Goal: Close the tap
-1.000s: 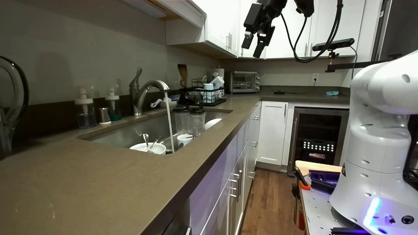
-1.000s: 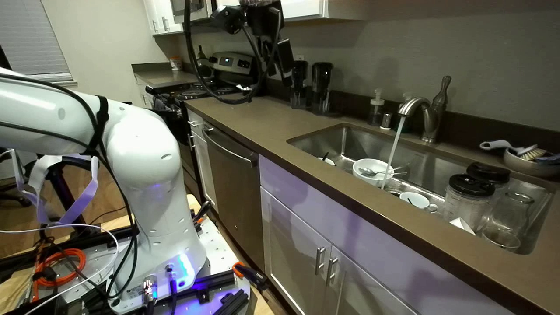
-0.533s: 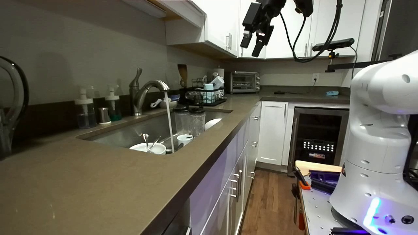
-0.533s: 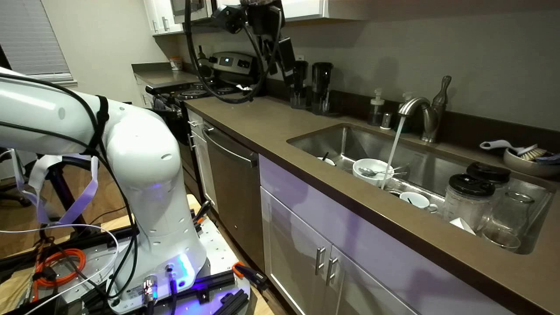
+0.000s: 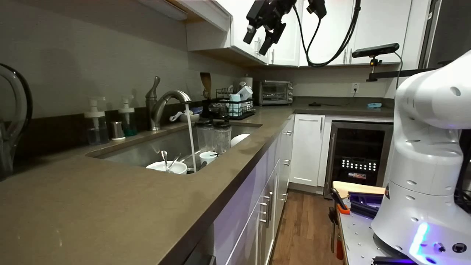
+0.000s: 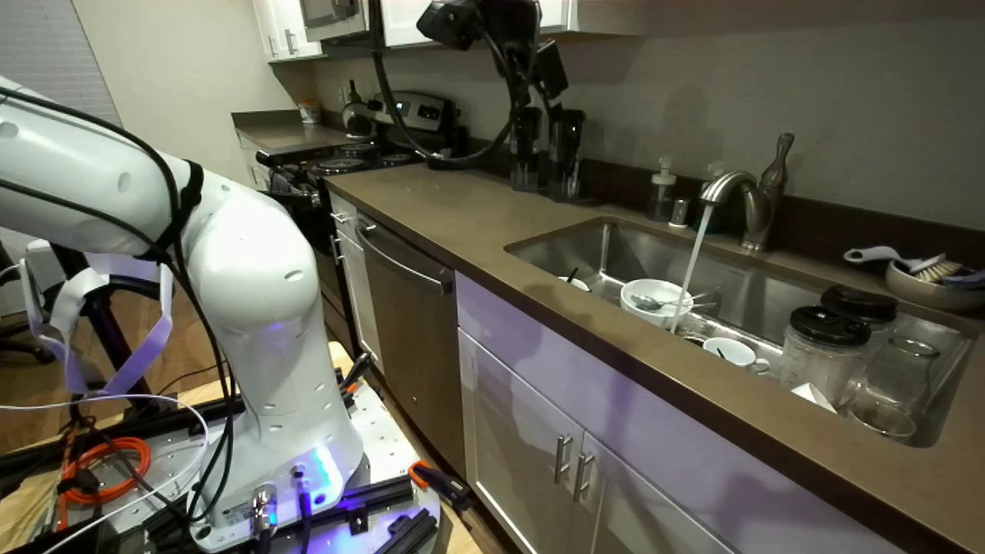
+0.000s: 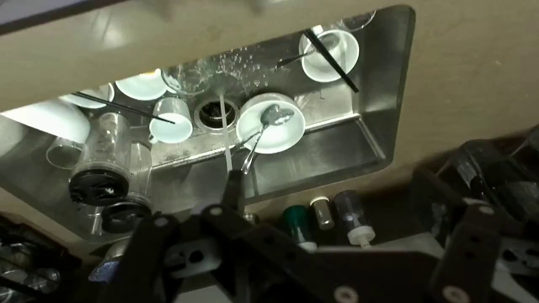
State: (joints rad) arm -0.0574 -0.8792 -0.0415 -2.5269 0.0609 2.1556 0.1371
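Observation:
The tap is a silvery metal faucet with an arched spout and an upright lever, behind the sink in both exterior views [image 5: 158,110] [image 6: 758,211]. Water runs from its spout into the sink. Its lever [image 5: 152,87] points up, and it also shows in an exterior view [image 6: 779,160]. My gripper [image 5: 256,43] is open and empty, high above the counter and apart from the tap. It also shows in an exterior view [image 6: 542,98], against the dark bottles. In the wrist view, the open fingers [image 7: 328,181] span the soap bottles; the tap is mostly hidden behind the left finger.
The sink [image 6: 616,235] holds a white bowl [image 7: 273,126], cups and lidded jars. Soap dispensers [image 5: 96,125] and a small metal cylinder [image 5: 117,130] stand beside the tap. Upper cabinets [image 5: 250,29] hang near the gripper. A dish rack [image 5: 239,108] stands beyond the sink.
The gripper has moved left and slightly up in an exterior view, and to the right and up in an exterior view. It stays open. The tap is unchanged and water still runs.

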